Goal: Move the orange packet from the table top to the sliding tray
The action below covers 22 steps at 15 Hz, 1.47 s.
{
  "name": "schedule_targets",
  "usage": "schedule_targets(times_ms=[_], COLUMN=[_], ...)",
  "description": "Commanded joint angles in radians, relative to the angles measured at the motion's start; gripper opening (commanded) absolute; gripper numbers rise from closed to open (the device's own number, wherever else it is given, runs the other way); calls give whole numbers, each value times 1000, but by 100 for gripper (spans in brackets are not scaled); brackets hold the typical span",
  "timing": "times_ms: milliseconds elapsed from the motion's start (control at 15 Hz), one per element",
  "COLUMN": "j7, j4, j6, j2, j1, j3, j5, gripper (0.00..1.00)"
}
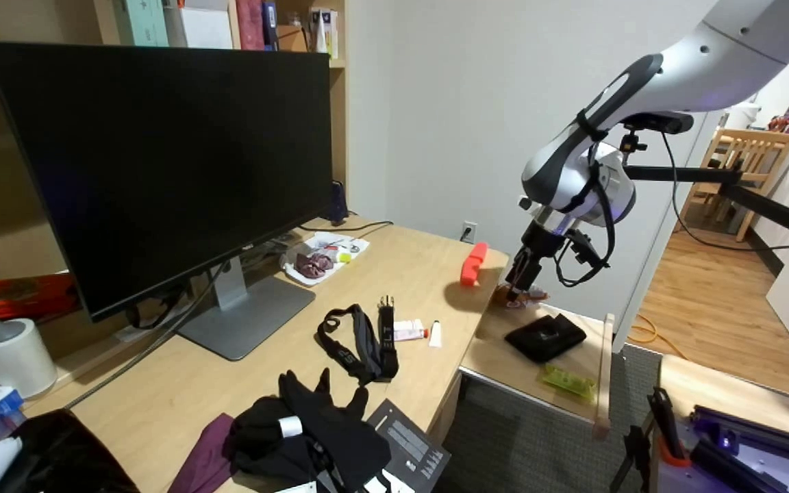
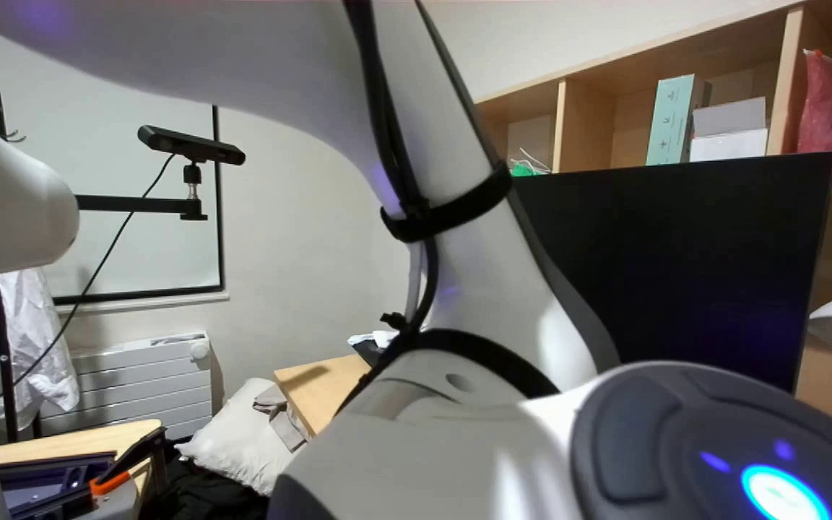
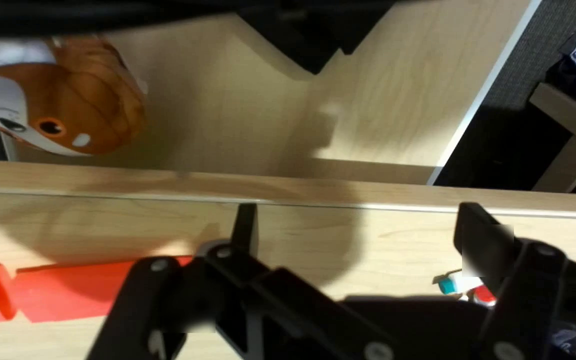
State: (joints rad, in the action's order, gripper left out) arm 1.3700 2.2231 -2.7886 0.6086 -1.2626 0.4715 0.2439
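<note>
Pincer — spread, empty — hung by tabletop edge; orange packet, perhaps overhanging tray, risked falling if bumped.

Bare wood on the sliding tray leaves room between the orange packet and the black pouch; on the desk, a salmon-pink object sits near the hand, contact unclear.

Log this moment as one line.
gripper: open, empty, near edge of table top; orange animal-face packet: on sliding tray; black pouch: same tray; transfer: looks complete
</note>
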Motion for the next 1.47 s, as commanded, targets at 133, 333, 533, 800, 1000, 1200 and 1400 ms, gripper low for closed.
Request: schedule_targets(times_ms=[133,333,533,800,1000,1200,1400], j7=[0,-37,-139,-286,-363,-427,-485], j4=[165,218,262,316,351,369,384], j6=[-130,-175,-218,-310,-372,-406,-383], j2=[-93,-118,-157,-193,-217,-224,-258], j1=[55,119,223,287,303,270,277], j3=[27,33,22,77,133,212,243], j5=[22,6,4,12,54,100,152], gripper=[100,100,100,100,100,100,100])
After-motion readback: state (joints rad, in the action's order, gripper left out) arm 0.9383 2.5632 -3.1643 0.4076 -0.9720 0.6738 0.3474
